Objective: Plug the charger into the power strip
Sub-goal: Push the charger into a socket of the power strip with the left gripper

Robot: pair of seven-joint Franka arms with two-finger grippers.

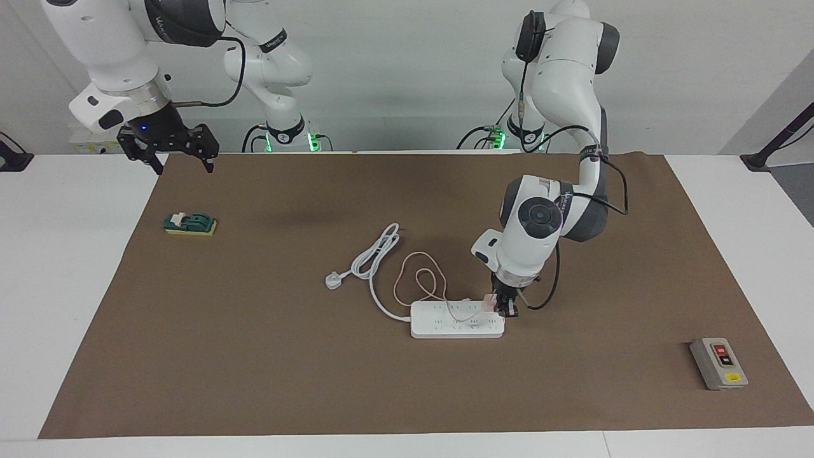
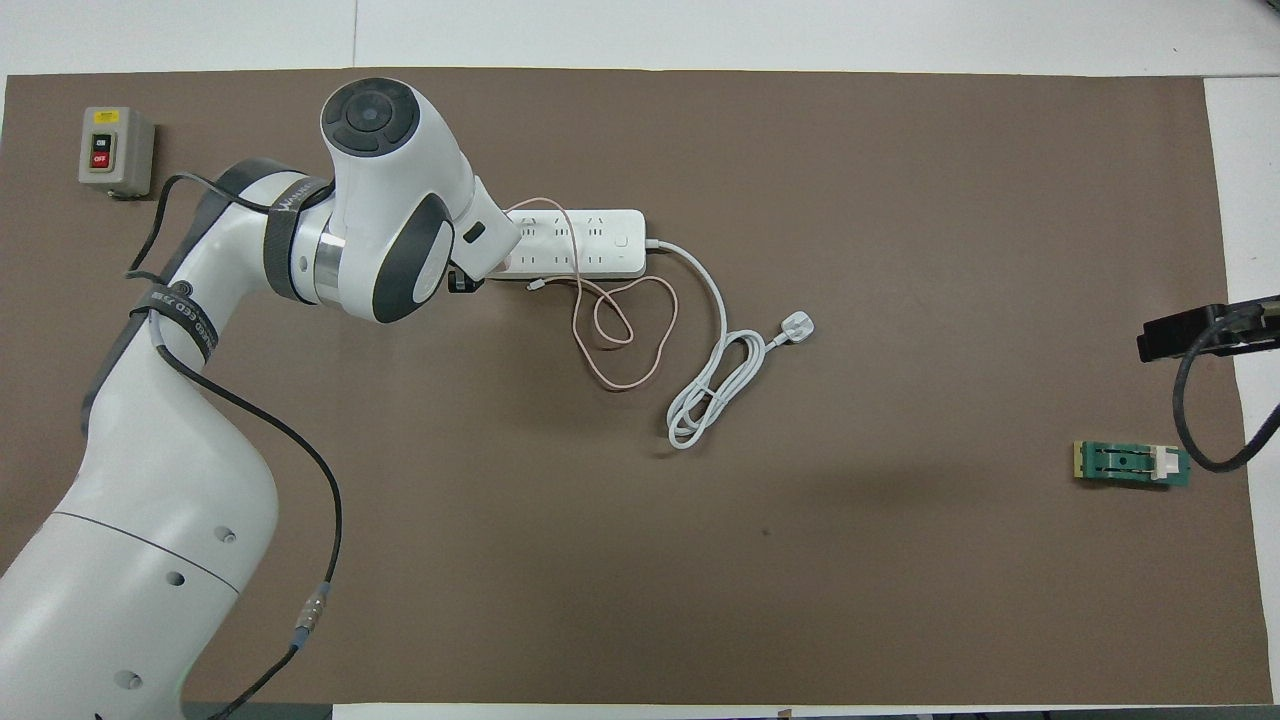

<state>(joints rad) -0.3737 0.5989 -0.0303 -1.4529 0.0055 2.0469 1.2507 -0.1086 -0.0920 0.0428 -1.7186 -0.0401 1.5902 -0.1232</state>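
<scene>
The white power strip [image 1: 458, 320] lies flat on the brown mat, also seen in the overhead view [image 2: 585, 243]. My left gripper [image 1: 504, 310] points down at the strip's end toward the left arm, shut on the pale-pink charger [image 1: 488, 301]. The charger sits at the strip's top surface; I cannot tell whether it is seated in a socket. Its thin pink cable [image 1: 421, 280] crosses the strip and loops on the mat [image 2: 620, 345]. In the overhead view the left arm hides the charger and that end of the strip. My right gripper [image 1: 182, 160] hangs open and empty, waiting.
The strip's thick white cord and three-pin plug [image 1: 333, 280] lie coiled nearer the robots than the strip [image 2: 797, 327]. A grey button box [image 1: 718, 363] sits toward the left arm's end. A green and yellow block [image 1: 191, 224] lies toward the right arm's end.
</scene>
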